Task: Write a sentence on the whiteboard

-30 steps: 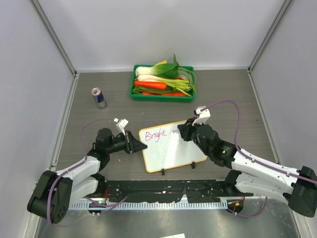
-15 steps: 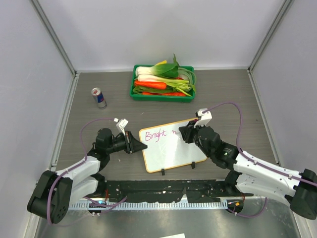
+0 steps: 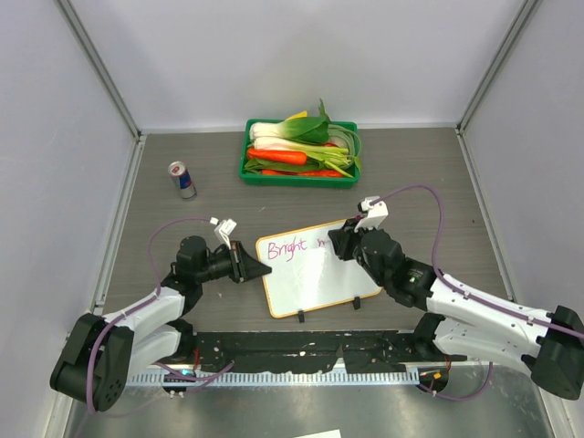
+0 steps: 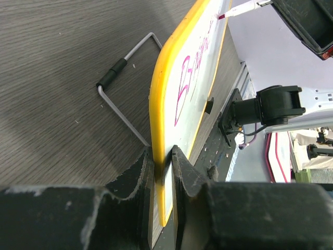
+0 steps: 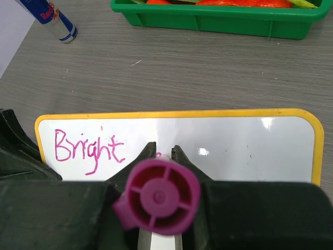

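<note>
At the far middle of the table (image 3: 438, 182) a green tray (image 3: 297, 182) is piled with vegetables: orange carrots (image 3: 278, 156) lie along its near side, with white-stemmed leafy greens (image 3: 306, 132) heaped over them and poking past the far rim. A blue and silver can (image 3: 182, 180) stands alone to the tray's left. The whiteboard (image 3: 315, 274) lies nearer, in the middle of the table between the two arms, turned slightly so its right end sits farther away. It is white with rounded corners, a yellow-orange rim, and two small black clips (image 3: 299, 317) on its near edge. The sentence (image 3: 281, 248) so far is the one magenta word "Bright" at the upper left, with a small mark just to its right. The left gripper (image 3: 251, 266) is clamped on the board's left edge. The left wrist view makes this plain, with one finger on each face of the rim. That view also shows a bent wire stand (image 4: 125, 62) with a black sleeve on the table behind the board, which is hidden from above. The right gripper (image 3: 339, 242) is closed tight around a purple marker (image 5: 158, 195). The right wrist camera looks straight down its round back end. The top view hides the pen under the wrist, while the left wrist view catches the tip on the board just right of "Bright".
</note>
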Available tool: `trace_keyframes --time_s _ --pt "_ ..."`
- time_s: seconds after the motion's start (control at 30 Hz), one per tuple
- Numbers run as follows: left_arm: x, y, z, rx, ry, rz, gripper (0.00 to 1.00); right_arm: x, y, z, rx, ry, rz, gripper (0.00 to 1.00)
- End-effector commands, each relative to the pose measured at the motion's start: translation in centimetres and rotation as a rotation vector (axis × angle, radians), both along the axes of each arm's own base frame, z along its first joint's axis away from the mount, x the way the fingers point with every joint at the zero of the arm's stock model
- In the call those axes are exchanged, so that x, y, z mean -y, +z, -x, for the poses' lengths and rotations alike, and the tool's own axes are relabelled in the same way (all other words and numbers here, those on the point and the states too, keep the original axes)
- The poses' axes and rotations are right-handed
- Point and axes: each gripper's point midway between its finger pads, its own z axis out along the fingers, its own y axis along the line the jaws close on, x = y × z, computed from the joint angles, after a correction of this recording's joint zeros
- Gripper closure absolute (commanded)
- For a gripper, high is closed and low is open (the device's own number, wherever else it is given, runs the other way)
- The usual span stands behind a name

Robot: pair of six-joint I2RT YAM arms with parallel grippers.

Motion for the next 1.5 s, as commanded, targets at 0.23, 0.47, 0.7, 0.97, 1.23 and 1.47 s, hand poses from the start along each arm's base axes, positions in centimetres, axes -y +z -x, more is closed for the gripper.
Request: trace_keyframes --time_s 0.23,0.47,0.7,0.97,1.23,1.47 --pt "0.1 -0.1 0.1 0.021 -0.017 -0.012 1.0 1.5 1.6 -1.8 0.051 -0.114 0.025 0.99" --pt "0.1 -0.1 0.0 0.023 -0.017 -0.011 1.0 1.9 0.4 -1.4 0.023 -0.118 0.04 0.99" --pt "0.1 -0.2 0.1 0.021 -0.017 -0.012 1.0 2.6 -1.1 -0.4 -0.014 -0.105 0.062 0.99" --pt "0.2 -0.2 0.1 0.021 -0.019 -0.012 1.0 2.7 -2.3 0.4 -0.045 -0.076 0.06 0.99" --pt "0.1 -0.1 0.0 0.022 -0.016 -0.012 1.0 2.7 -1.2 0.5 -0.022 -0.074 0.024 0.99" --pt "0.1 -0.1 0.1 0.024 -0.016 -0.012 1.0 1.8 3.5 0.1 0.054 -0.056 -0.069 0.99"
